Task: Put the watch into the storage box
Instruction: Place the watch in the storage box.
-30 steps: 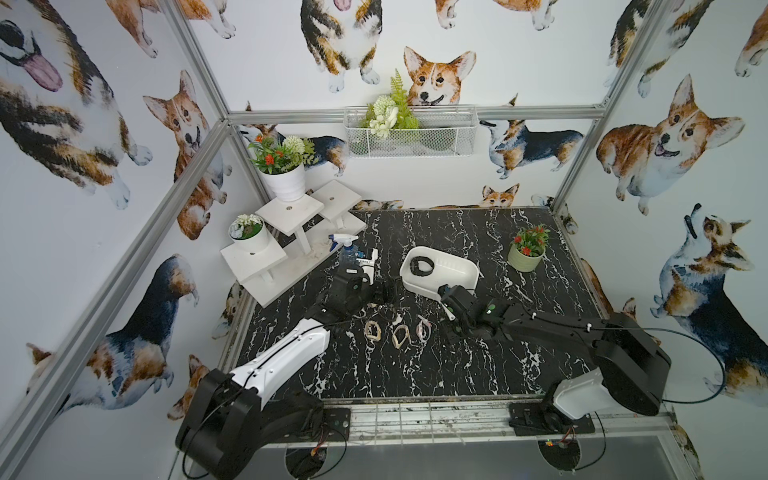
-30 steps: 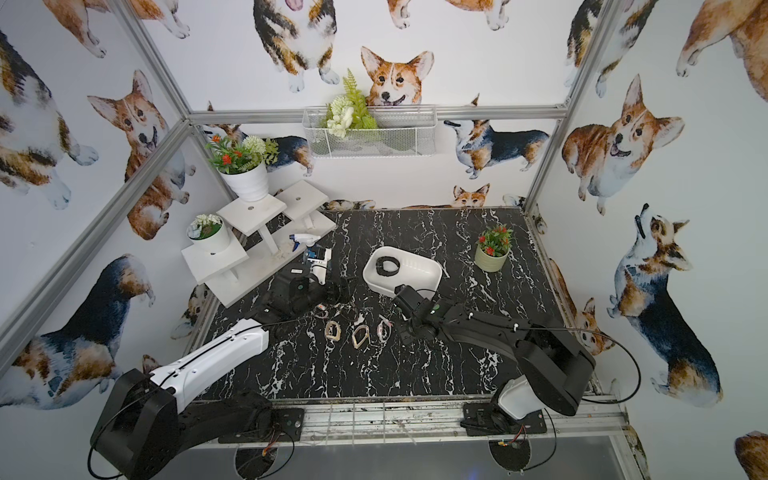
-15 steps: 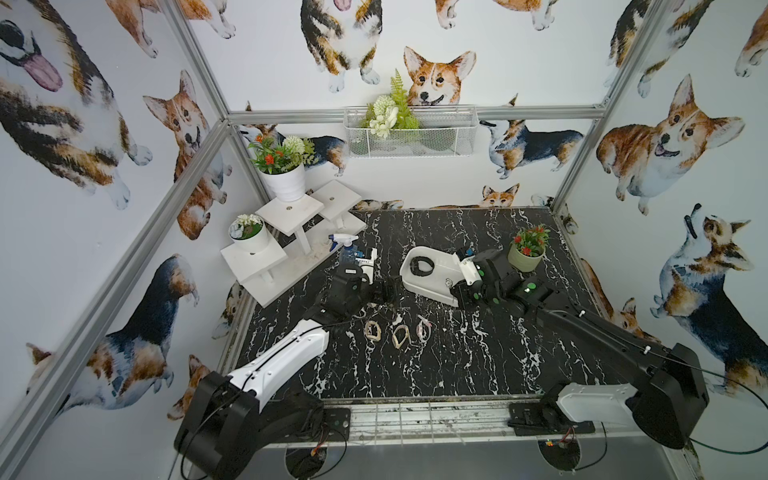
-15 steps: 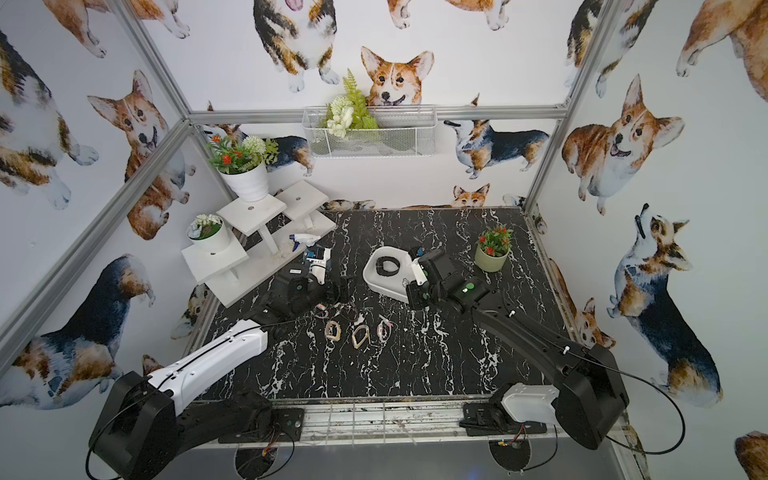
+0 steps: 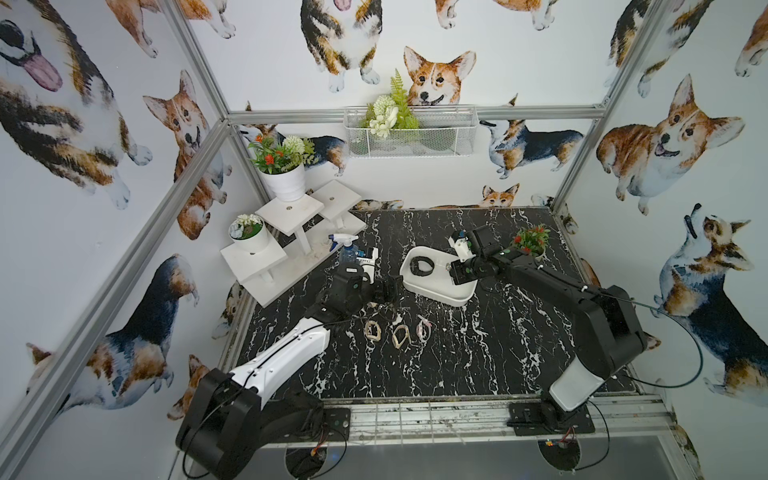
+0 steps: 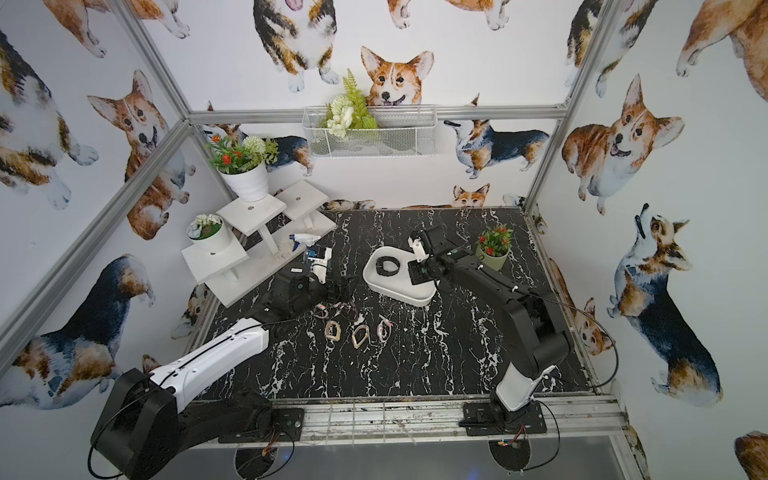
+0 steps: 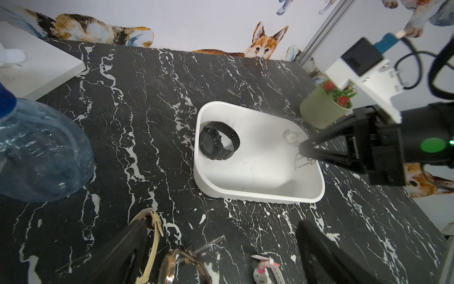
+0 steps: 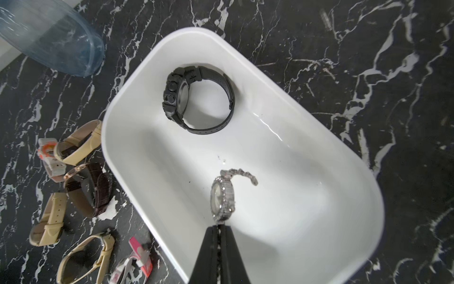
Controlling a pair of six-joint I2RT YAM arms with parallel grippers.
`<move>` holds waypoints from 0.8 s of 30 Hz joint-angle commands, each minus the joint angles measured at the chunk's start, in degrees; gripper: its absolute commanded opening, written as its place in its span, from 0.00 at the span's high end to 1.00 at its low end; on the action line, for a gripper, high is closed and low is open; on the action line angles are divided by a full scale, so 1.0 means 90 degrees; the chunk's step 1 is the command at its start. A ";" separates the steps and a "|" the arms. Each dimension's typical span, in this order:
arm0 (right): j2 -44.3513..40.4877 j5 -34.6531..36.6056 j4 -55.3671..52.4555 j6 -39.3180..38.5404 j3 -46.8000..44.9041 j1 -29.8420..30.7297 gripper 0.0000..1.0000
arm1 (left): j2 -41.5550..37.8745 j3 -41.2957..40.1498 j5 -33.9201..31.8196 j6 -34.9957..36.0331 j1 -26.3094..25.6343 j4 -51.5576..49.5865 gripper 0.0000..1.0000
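Right hand (image 8: 218,227) pinched shut on silver watch (image 8: 222,196), dangling just beyond the fingertips over storage box (image 8: 294,221) floor. Risk on release: loose bracelet snagging between the pads, then dragging out over the rim on retreat.

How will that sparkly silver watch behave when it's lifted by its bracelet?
Probably floppy: the silver watch dangles from the shut right pincer, its link bracelet hanging loose. Likely light, since a fingertip pinch holds it. It may swing or slip over the storage box.

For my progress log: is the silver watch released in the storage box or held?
Held: the shut right gripper pinches the silver watch over the storage box; touching its floor, cannot tell.
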 commanded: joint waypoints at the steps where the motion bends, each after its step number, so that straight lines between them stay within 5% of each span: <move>1: 0.0480 -0.0003 0.0287 -0.0218 0.0215 0.0007 1.00 | 0.0012 0.0080 -0.0016 0.0087 -0.0003 0.0051 0.00; 24: 0.2471 0.0296 0.0297 -0.0388 0.1631 -0.0171 1.00 | 0.0061 -0.0010 -0.0186 0.0136 -0.0003 0.0011 0.00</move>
